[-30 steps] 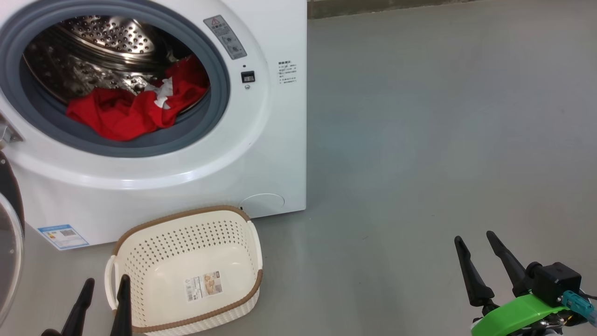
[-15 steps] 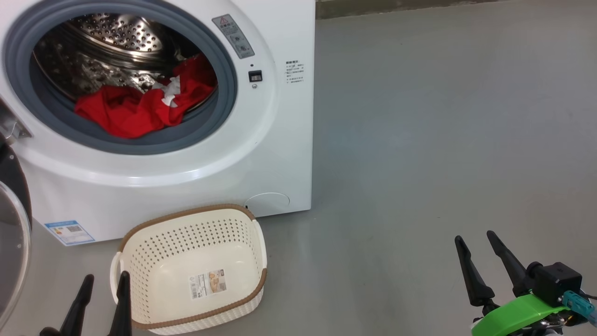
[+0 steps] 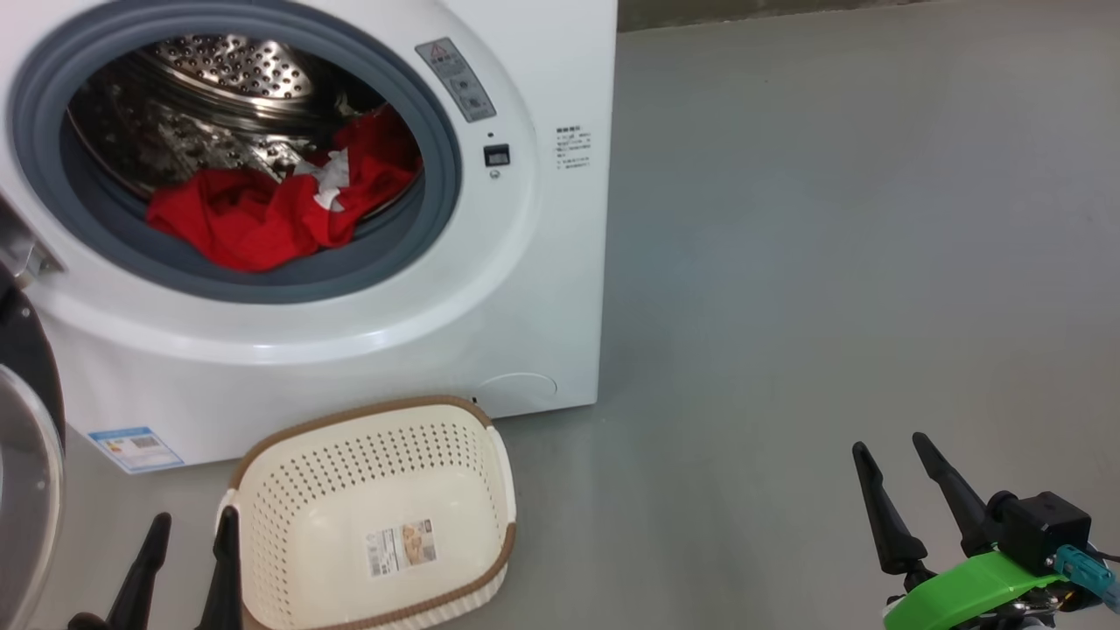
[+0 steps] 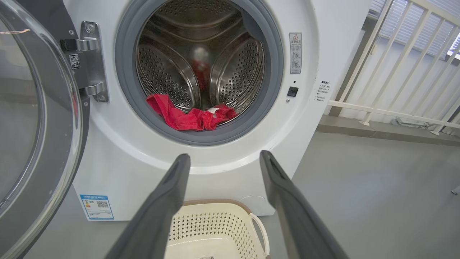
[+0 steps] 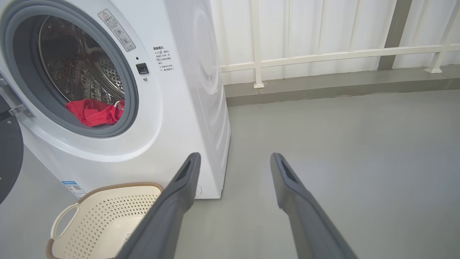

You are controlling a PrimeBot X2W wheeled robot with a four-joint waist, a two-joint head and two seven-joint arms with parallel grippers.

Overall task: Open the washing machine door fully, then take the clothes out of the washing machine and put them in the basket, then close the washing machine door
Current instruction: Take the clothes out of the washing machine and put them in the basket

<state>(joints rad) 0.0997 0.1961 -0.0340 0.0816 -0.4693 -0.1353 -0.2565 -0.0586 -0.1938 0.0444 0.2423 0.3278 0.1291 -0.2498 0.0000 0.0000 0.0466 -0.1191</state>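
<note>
The white washing machine (image 3: 534, 289) stands at the left with its door (image 3: 26, 455) swung wide open at the left edge; the glass bowl of the door (image 4: 32, 108) is seen in the left wrist view. Red clothes (image 3: 271, 210) with a white patch lie at the front of the steel drum, over the grey rubber ring. The cream basket (image 3: 376, 516) sits empty on the floor before the machine. My left gripper (image 3: 194, 527) is open beside the basket's left rim. My right gripper (image 3: 888, 448) is open over bare floor at the lower right.
Grey floor (image 3: 831, 262) stretches to the right of the machine. A white railing (image 5: 323, 54) and a low kerb run behind it. The clothes (image 4: 190, 117) and the basket (image 4: 215, 230) also lie ahead of my left fingers.
The head camera has shifted, so machine and basket slide right and slightly down in the picture. Both grippers keep their places and stay open.
</note>
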